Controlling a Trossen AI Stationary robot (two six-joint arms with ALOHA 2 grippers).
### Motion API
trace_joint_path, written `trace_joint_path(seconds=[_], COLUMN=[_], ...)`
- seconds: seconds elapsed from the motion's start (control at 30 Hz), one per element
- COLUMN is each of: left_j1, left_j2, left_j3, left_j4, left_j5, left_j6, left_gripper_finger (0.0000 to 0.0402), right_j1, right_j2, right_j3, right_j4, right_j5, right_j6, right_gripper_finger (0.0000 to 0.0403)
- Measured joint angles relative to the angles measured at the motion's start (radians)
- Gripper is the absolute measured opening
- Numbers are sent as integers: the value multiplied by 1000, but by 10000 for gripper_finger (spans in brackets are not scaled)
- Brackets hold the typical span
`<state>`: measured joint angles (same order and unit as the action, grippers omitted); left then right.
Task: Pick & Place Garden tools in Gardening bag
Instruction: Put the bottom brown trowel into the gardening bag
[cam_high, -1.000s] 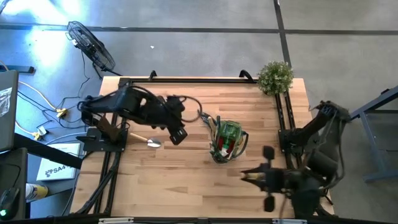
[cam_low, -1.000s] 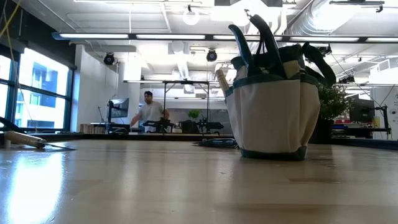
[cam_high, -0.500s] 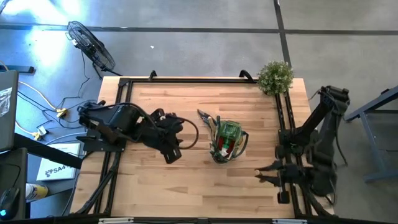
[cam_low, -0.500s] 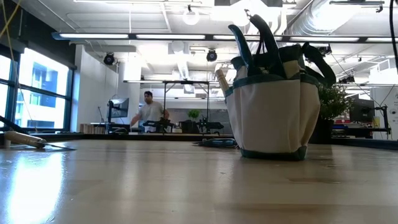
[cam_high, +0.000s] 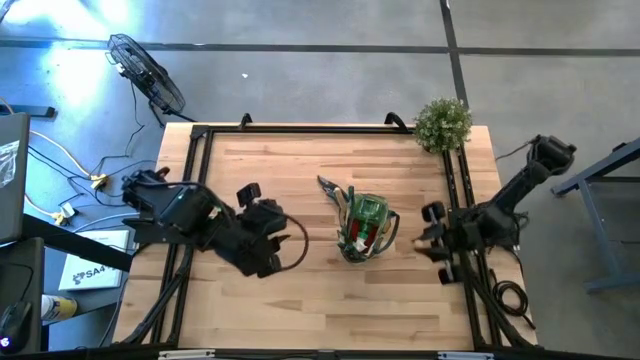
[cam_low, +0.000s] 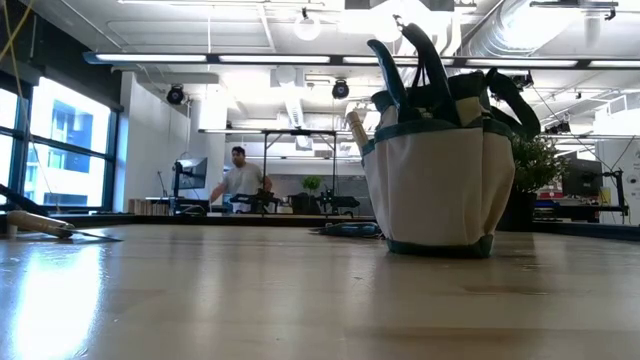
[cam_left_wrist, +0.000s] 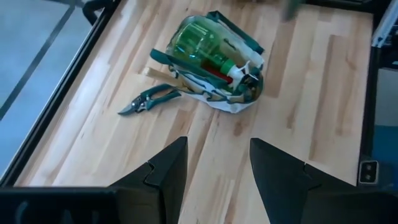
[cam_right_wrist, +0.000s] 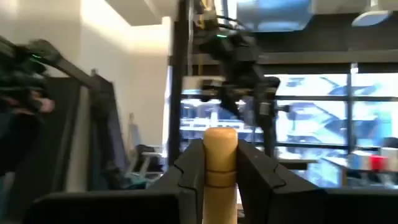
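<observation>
The beige gardening bag (cam_high: 365, 228) with dark green trim stands upright on its base at the table's middle, also in the low view (cam_low: 440, 170). A green spray bottle (cam_left_wrist: 199, 40) and a red piece (cam_left_wrist: 216, 70) lie inside it. Green-handled shears (cam_high: 330, 187) lie flat on the table just beyond the bag. A wooden-handled trowel (cam_low: 45, 225) lies at the left; in the high view my left arm hides it. My left gripper (cam_left_wrist: 217, 146) is open and empty, left of the bag (cam_high: 272, 248). My right gripper (cam_high: 428, 238), right of the bag, is shut on a wooden tool handle (cam_right_wrist: 220, 140). My right gripper pinches a round wooden handle (cam_right_wrist: 220, 140) between its two fingers (cam_right_wrist: 189, 168), which lie across it. The handle's rounded end sticks out past the fingertips. The fingers point about level. The tool's other end is hidden behind the gripper, and the tool is lifted off the table.
A bushy green plant (cam_high: 442, 122) stands at the far right corner. Black rails (cam_high: 455, 190) run along the table's left and right edges. Bare wood lies in front of the bag (cam_high: 330, 300). A person (cam_low: 238, 180) shows far off in the room.
My left gripper has drawn back from beside the bag toward the table's left and near edge, covering the trowel in the high view. My right gripper has gone from the near right corner toward the far edge, along the right rail, and has turned. The bag and shears have stayed put.
</observation>
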<state>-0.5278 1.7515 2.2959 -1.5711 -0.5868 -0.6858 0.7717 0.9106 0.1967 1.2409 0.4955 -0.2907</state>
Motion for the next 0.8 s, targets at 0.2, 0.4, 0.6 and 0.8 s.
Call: trace_joint_path(seconds=[0.2, 0.4, 0.6, 0.8], left_j1=[-67, -121, -121, -120], left_j2=[1, 28, 71, 97], left_j3=[0, 0, 0, 0], left_j4=[0, 0, 0, 0], left_j5=[-56, -104, -102, -59], left_j6=[-28, -52, -44, -27], left_gripper_finger=[168, 168, 168, 168], right_j1=[-195, -424, -617, -781], right_j2=[-104, -130, -136, -136], right_j3=[-37, -39, -39, -39], right_j4=[-51, -208, -216, -223], right_j5=[-232, -398, -588, -842], right_j6=[28, 151, 211, 319], right_gripper_finger=[52, 52, 52, 52])
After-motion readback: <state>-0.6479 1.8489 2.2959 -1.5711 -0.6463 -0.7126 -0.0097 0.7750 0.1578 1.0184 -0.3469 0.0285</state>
